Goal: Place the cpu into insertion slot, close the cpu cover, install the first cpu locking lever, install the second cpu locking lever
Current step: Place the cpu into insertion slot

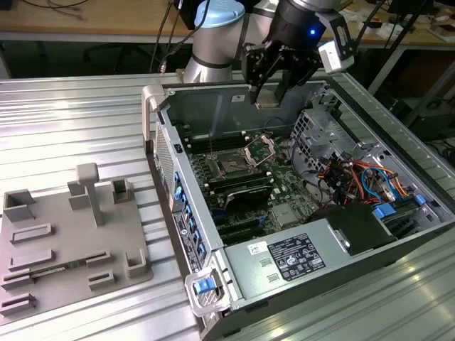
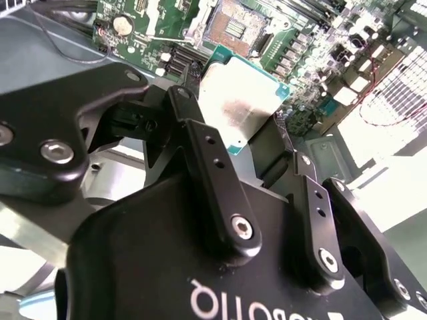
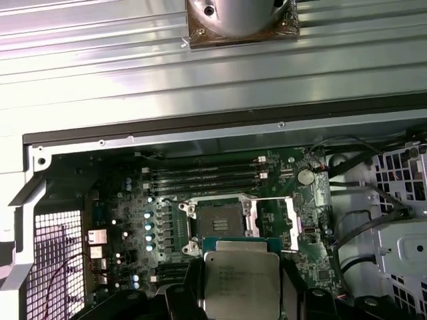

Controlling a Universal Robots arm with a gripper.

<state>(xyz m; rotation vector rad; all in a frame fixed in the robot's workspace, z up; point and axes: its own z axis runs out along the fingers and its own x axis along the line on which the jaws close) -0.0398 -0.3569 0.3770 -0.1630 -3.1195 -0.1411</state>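
Bright light glares white off the metal table (image 3: 133, 73) and the cpu (image 2: 237, 100); the case interior (image 1: 213, 106) is dim.

cpu (image 3: 241, 283): flat square, silver lid on a green-edged base, level, clamped by its sides in my gripper (image 1: 268, 98), in the air above the board | insertion slot (image 3: 217, 220): dark square socket, bare, uncovered | cpu cover (image 3: 276, 224): silver cut-out frame, swung open on its hinge, at the slot's edge

Computer case (image 1: 186, 229), grey fixture (image 1: 64, 245) on table (image 1: 71, 121)
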